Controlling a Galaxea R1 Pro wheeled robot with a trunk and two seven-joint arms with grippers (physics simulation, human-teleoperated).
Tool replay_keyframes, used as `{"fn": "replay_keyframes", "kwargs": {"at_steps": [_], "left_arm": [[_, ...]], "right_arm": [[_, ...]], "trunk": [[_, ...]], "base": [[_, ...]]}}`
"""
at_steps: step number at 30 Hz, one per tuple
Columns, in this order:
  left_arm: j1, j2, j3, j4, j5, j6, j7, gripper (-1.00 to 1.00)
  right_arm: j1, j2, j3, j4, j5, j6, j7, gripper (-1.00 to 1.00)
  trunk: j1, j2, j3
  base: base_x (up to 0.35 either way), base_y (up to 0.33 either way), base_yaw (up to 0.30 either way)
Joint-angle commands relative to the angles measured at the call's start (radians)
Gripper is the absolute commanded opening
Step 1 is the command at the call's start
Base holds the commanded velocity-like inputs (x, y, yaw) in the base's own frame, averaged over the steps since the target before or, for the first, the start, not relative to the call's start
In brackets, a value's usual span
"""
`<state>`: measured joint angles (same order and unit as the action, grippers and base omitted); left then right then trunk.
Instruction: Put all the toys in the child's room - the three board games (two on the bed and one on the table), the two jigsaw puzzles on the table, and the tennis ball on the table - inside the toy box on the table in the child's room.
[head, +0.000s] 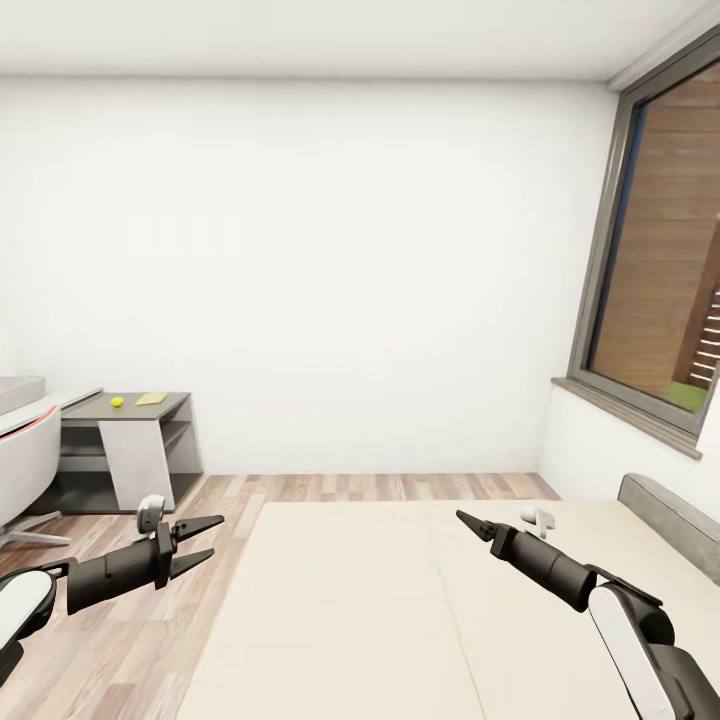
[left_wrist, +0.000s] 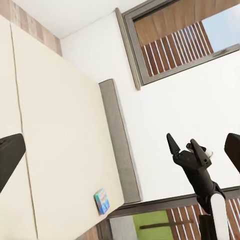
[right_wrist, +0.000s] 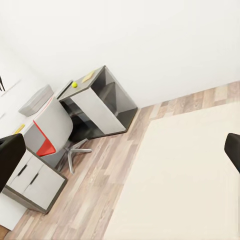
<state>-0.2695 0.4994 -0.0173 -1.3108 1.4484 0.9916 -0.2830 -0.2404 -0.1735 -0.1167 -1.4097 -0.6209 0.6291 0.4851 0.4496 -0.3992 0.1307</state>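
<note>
We see right hand over bed (head: 400, 600), left hand over floor. Left hand (head: 203, 545) released, fingers spread, empty. Right hand (head: 470, 522): we cannot tell its state from head view; left wrist view shows its fingers (left_wrist: 172, 145) parted, nothing between. Tennis ball (head: 117, 402) on low dark-grey surface (head: 170, 402), beside flat yellow item (head: 152, 398). Toy box (right_wrist: 36, 100) on white surface section. Small blue board game (left_wrist: 102, 201) on bed, near headboard (left_wrist: 120, 145).

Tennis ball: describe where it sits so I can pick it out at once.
Look at the low dark-grey cabinet against the white wall, left of the bed. On its top lies the tennis ball, beside a flat yellow board. It is the only small round yellow-green thing there.
</note>
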Motion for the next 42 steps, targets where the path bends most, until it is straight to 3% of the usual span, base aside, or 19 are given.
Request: {"fn": "replay_keyframes", "kwargs": {"at_steps": [1, 19, 42], "left_arm": [[-0.001, 0.001, -0.001, 0.001, -0.006, 0.001, -0.008, 1.0], [-0.001, 0.001, -0.001, 0.001, -0.006, 0.001, -0.008, 1.0], [-0.001, 0.001, -0.001, 0.001, -0.006, 0.001, -0.008, 1.0]], "right_arm": [[0.0, 0.0, -0.001, 0.0, -0.005, 0.008, 0.001, 1.0], [0.0, 0.0, 0.0, 0.0, -0.005, 0.008, 0.001, 1.0], [0.0, 0.0, 0.001, 0.0, -0.005, 0.008, 0.001, 1.0]], "trunk": [[0.0, -0.001, 0.0], [0.0, -0.001, 0.0], [0.0, -0.001, 0.0]], "base": [[0.0, -0.039, 0.0], [0.0, -0.07, 0.0], [0.0, -0.241, 0.0]]}}
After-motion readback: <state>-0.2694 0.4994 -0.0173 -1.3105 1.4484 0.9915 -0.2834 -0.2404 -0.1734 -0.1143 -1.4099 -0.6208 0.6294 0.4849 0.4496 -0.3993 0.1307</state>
